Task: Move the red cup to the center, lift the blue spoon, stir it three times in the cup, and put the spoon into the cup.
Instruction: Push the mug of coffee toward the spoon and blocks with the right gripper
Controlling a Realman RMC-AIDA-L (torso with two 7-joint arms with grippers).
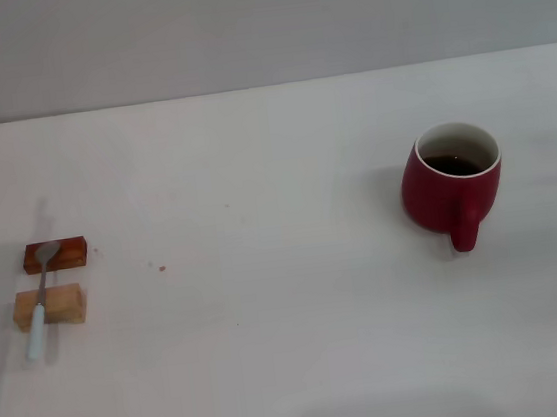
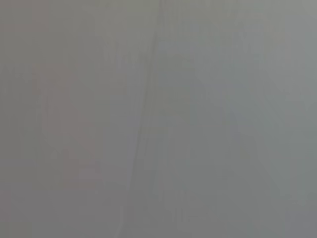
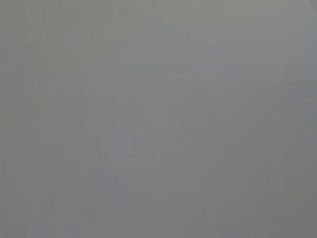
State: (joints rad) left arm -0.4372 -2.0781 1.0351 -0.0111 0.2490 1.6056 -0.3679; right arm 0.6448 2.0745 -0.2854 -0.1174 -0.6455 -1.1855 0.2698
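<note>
While the cup point(image 1: 453, 187) stands upright on the right side of the pale tabletop point(image 1: 292, 328), the spoon point(image 1: 41, 300) lies far off on the left, well apart from it. The cup is squat and rounded, dark red outside, with a white rim and white inner wall. Its single red handle points toward the near edge of the tabletop. Dark liquid shows inside it, low below the rim.

The spoon is slim, with a silver bowl and neck and a pale blue handle. It rests across two small blocks set one behind the other. Its bowl lies on the farther, dark brown block point(image 1: 55, 255), and its neck crosses the nearer, tan block point(image 1: 49, 307). The blue handle juts past the tan block toward the near edge, its tip raised above the tabletop. A small reddish speck point(image 1: 162, 269) marks the tabletop a little to the right of the blocks.

Neither claw appears in the head view, and no arm reaches over the tabletop. Both wrist views show only a plain grey field, with no fingers in them. Whether either claw is spread or pressed together cannot be told; nothing grips or touches the cup or spoon.
</note>
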